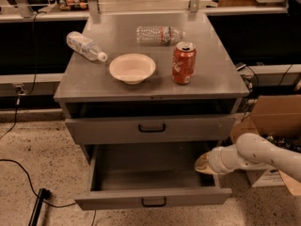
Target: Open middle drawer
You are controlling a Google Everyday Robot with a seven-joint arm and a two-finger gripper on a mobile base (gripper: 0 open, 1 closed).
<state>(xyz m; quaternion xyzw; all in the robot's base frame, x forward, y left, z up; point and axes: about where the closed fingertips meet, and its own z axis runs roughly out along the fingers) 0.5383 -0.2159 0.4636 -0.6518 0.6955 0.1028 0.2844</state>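
The middle drawer (150, 173) is gray metal and stands pulled far out, showing a plain gray, empty inside. Its flat front (117, 201) carries a small black pull handle (154, 202). My gripper (203, 164) is at the drawer's right side, its tan tip reaching over the right wall into the inside, well back from the front. The white arm (263, 154) comes in from the right. The drawer above (108, 130), with a wider black handle (151, 127), is out a little, with a dark gap under the top.
On the cabinet top (211, 79) stand a white bowl (132, 68) and a red soda can (183, 63); two plastic bottles (85, 46) (159, 34) lie there. A cardboard box (275, 114) is at the right, and a black cable (28, 173) lies on the floor at the left.
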